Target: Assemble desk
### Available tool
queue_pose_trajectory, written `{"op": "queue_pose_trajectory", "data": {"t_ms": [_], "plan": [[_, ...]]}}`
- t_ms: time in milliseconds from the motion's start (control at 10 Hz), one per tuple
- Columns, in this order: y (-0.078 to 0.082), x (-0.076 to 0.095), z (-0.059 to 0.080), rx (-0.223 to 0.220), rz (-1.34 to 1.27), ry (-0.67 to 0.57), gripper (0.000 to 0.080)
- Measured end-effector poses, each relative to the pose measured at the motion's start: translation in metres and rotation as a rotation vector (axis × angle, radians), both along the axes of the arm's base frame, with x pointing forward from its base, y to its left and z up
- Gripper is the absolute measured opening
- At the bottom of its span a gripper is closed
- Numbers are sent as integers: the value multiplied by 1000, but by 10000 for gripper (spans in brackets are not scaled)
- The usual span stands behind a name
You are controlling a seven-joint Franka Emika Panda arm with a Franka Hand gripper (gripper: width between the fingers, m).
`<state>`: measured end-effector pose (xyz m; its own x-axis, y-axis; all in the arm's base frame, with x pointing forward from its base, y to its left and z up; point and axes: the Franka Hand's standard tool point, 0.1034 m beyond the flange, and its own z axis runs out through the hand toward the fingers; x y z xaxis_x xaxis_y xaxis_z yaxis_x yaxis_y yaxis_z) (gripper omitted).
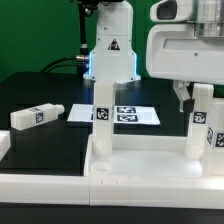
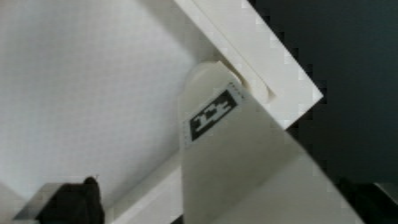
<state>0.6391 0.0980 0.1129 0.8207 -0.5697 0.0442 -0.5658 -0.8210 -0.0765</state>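
I see the desk panel point(image 1: 150, 180) lying flat at the front of the black counter point(image 1: 40, 95), underside up, I judge, so legs can stand in its corners. Three legs stand upright on it: one point(image 1: 103, 122) toward the exterior view's left, two point(image 1: 201, 122) at its right. A fourth leg point(image 1: 36, 116) lies loose on the counter, well apart. The arm hangs straight down over one of the right legs, and my pincer point(image 1: 190, 100) has its fingers apart, just beside that leg's top, gripping nothing. The marker board point(image 1: 125, 114) lies behind.
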Motion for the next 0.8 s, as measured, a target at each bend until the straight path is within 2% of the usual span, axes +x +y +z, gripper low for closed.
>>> {"op": "queue_pose_trajectory", "data": {"t_ms": [100,200,300,400,500,600,700,800], "plan": [[3,3,3,-53,200,-24,649],[8,8,3,-77,356,-63,649],[10,8,2,-81,397,-71,649],[9,8,2,-74,333,-69,649],[8,8,2,-76,335,-69,523],[8,8,2,-65,262,-69,523],[8,8,2,-56,179,-67,383],[8,8,2,-50,125,-66,284]]}}
